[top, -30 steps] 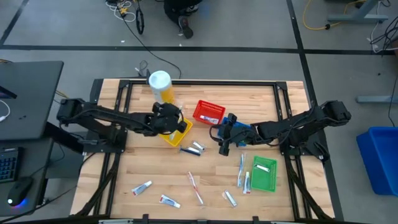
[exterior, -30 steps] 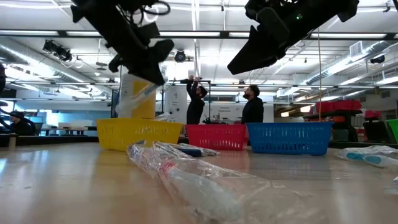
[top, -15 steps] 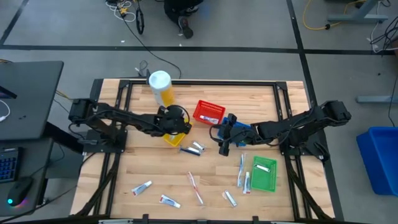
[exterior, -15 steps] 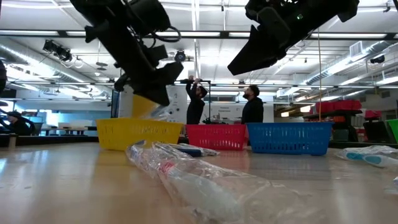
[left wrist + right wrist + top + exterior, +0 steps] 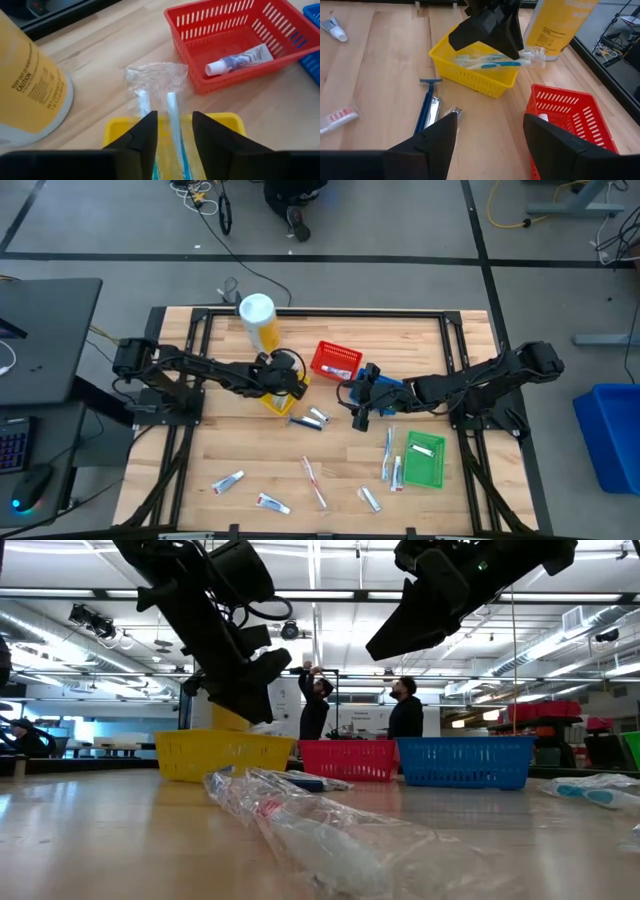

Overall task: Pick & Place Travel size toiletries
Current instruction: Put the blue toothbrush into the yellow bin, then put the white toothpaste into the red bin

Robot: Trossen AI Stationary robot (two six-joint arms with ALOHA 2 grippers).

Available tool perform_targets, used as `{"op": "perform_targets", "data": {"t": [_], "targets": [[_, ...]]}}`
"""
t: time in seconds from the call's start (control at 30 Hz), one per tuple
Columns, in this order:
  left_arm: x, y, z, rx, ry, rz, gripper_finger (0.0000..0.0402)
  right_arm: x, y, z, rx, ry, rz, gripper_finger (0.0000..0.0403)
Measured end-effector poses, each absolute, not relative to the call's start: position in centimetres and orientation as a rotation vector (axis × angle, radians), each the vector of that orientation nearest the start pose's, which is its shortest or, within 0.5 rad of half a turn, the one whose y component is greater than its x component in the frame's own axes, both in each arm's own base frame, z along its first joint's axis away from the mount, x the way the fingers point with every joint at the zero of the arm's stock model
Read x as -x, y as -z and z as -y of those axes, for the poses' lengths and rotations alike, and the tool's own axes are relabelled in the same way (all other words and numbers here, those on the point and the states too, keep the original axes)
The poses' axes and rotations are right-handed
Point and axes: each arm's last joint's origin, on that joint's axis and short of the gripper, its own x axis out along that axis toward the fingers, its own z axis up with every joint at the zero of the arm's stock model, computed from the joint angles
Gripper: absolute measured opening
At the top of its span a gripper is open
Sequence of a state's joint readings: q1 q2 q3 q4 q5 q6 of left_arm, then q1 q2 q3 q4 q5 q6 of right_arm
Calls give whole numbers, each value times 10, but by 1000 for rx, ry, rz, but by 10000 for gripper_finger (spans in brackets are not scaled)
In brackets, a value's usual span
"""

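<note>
My left gripper is low over the yellow basket, its fingers open a little. A clear packet of pale-blue toothbrushes lies in the basket, runs between the fingers and sticks out over the basket's far rim. I cannot tell whether the fingers touch it. My right gripper is open and empty above the table beside the blue basket. A white tube lies in the red basket.
The tall white-and-yellow canister stands just behind the yellow basket. A blue razor and packets lie in front of it. Tubes and toothbrushes are scattered near the front edge. The green basket is at the right front.
My left gripper has gone down and a little toward the table's right, onto the yellow basket. The toothbrush packet, which hung tilted below the fingers above the basket, has come down into it.
</note>
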State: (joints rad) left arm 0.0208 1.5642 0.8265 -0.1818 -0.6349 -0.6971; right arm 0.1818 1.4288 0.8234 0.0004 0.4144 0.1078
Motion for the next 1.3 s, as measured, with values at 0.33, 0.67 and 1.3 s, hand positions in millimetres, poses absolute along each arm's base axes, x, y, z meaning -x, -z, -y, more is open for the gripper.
{"op": "perform_targets", "data": {"t": [0.33, 0.67, 1.3], "targets": [[-288, -198, -20, 361, -769, -600, 167, -293, -221, -42, 59, 261, -564, 241], [-281, -226, 19, 432, -201, -669, 158, -293, -221, -42, 59, 261, -564, 263], [-245, -233, 120, 617, 15, -1063, 128, -293, -222, -42, 29, 269, -555, 242]]}}
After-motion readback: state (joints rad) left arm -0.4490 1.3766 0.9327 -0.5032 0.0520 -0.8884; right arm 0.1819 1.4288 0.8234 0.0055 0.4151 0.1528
